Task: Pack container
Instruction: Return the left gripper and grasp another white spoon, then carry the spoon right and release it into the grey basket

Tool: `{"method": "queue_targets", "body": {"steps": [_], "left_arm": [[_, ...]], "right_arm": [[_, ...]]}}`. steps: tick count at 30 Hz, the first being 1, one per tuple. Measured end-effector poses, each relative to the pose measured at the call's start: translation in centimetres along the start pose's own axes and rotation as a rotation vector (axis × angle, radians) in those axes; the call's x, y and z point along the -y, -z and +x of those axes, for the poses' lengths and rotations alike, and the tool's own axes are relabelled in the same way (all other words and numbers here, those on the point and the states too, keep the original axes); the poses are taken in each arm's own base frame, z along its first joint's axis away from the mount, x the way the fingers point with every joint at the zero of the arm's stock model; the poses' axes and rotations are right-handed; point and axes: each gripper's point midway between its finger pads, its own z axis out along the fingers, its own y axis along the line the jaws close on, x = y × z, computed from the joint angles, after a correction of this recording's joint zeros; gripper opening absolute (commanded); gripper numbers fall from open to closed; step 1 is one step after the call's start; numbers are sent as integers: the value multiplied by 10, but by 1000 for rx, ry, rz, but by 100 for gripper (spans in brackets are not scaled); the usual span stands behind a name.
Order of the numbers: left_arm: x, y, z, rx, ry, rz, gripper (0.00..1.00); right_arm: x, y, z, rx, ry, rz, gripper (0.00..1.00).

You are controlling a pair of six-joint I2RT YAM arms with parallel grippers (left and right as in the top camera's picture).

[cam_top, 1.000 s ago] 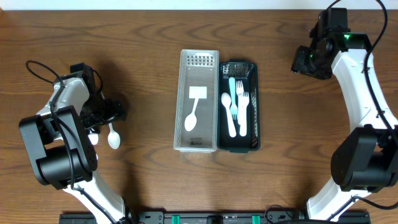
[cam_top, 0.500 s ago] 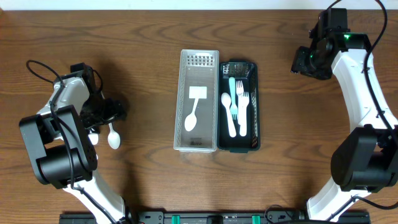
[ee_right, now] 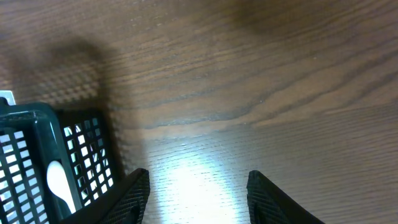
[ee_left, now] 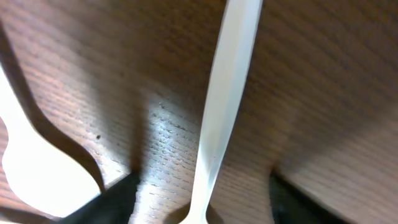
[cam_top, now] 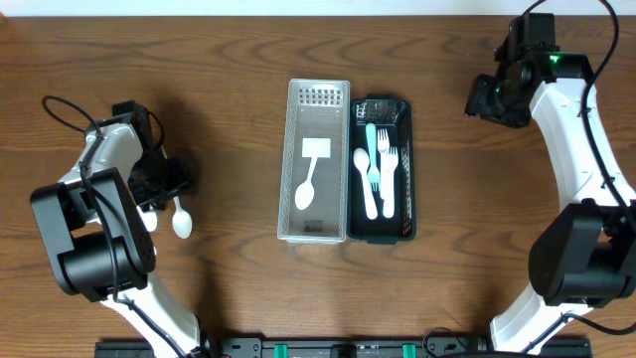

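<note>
- The left gripper sits in the same place as a second ago. Its black fingers are now closer together.
- In the left wrist view its fingers are spread, one on each side of the loose spoon. The handle runs between them, with bare wood showing on both sides, so nothing is gripped.
- The loose spoon has not moved. It lies flat on the table near the left edge, about midway between the far and near edges, with its bowl towards the near edge.
- The white basket and the dark basket stand side by side and touching at the table's centre, both where they were.
- The white basket holds one packed spoon and a white card.
- The dark basket holds a second spoon and white forks.
- The right gripper hangs near the far right corner, unchanged. Its fingers are parted over bare wood and empty, with a corner of the dark basket just beside them in the right wrist view.
</note>
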Motion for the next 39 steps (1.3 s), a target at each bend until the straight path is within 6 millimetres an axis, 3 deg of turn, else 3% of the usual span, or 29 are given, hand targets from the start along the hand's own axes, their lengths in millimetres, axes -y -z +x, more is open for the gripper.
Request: {"method": "queue_targets", "body": {"steps": [2,8,10,22,26,30,33,36,39], "left_arm": [[0,0,0,0,-4,0,34],[0,0,0,0,-12,0,19],[0,0,0,0,-6,0,6],[0,1,6,-28,-14,-3,6],[8,15,9,-43,-39,-9,6],[45,65,-4,83,-134,13,6],[92,121,-3,246,-254,60,6],[144,173,19,396,-403,129,6],[184,191,54,441,-537,176,6]], "right_arm": [[0,0,0,0,0,0,54],[0,0,-1,3,0,-1,54],[0,0,-1,3,0,-1,55],[0,0,-1,3,0,-1,55],[0,0,-2,7,0,-2,55],[0,0,-2,7,0,-2,55],[0,0,-2,7,0,-2,55],[0,0,-1,6,0,-2,55],[0,0,0,1,0,0,55]]}}
